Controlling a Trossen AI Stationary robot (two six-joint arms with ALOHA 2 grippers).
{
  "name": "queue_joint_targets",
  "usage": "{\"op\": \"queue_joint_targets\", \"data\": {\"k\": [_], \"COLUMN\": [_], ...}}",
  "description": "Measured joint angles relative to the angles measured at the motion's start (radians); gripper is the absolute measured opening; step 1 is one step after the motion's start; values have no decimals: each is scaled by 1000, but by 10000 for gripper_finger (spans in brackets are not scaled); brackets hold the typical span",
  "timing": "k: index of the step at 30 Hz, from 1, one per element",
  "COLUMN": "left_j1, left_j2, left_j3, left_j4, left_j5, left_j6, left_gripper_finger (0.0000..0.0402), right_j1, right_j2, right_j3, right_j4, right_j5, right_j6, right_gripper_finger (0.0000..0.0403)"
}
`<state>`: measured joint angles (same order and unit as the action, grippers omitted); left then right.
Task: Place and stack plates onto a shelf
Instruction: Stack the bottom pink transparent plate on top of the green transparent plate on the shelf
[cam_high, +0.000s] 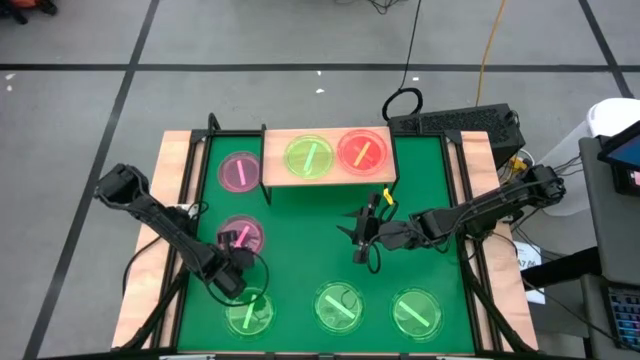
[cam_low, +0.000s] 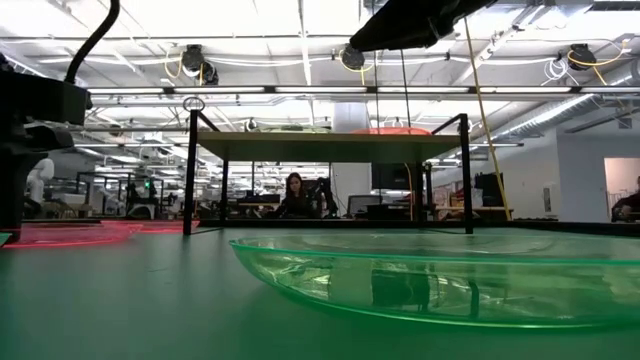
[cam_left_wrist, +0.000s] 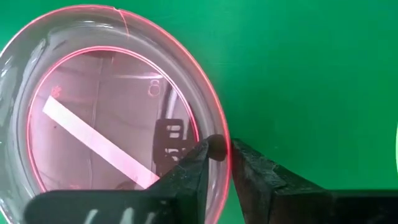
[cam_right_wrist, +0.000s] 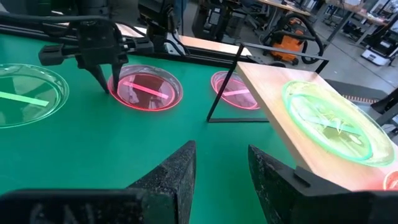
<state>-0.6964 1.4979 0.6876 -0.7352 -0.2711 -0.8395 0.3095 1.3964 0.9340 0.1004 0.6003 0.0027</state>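
At the 12 o'clock edge of the green mat (cam_high: 300, 215) you have the shelf (cam_high: 328, 178), carrying a green plate (cam_high: 309, 157) and, just beside it toward 3 o'clock, a red plate (cam_high: 362, 151). A pink plate (cam_high: 239, 171) lies on the mat beside the shelf at its 9 o'clock end. Your left gripper (cam_left_wrist: 219, 163) is down at a second pink plate (cam_left_wrist: 118, 112) near the mat's middle-left; its jaws straddle that plate's rim, one finger inside the dish and one outside, narrowly spread and only about touching the rim. Your right gripper (cam_right_wrist: 221, 168) hangs over the mat's centre, below the shelf's red end, jaws spread and holding nothing. Along the 6 o'clock edge of the desk three more green plates lie well apart: one at 7 o'clock (cam_high: 248, 313), one at 6 (cam_high: 340, 306), one at 5 (cam_high: 417, 313).
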Motion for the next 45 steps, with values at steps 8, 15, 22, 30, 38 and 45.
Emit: {"op": "queue_joint_targets", "data": {"k": [8, 15, 22, 30, 38, 45], "left_j1": [0, -12, 14, 265, 613, 791], "left_j2": [5, 5, 3, 3, 3, 17], "left_j3": [100, 325, 584, 689, 690, 690], "left_j4": [-115, -350, -438, -282, -75, -66], "left_j5": [-8, -101, -400, -529, -317, -114], "left_j6": [15, 64, 350, 959, 1370, 1445], "left_gripper_finger": [5, 3, 2, 1, 1, 12], "right_j1": [43, 134, 220, 256, 256, 256], "right_j2": [-26, -129, -246, -301, -314, -314], "right_j3": [1, 2, 2, 2, 2, 2], "right_j4": [5, -11, -7, -3, 8, 7], "right_j5": [0, 0, 0, 2, 5, 5], "right_j6": [19, 13, 7, -9, -13, 4], "right_gripper_finger": [128, 128, 128, 128, 128, 128]}}
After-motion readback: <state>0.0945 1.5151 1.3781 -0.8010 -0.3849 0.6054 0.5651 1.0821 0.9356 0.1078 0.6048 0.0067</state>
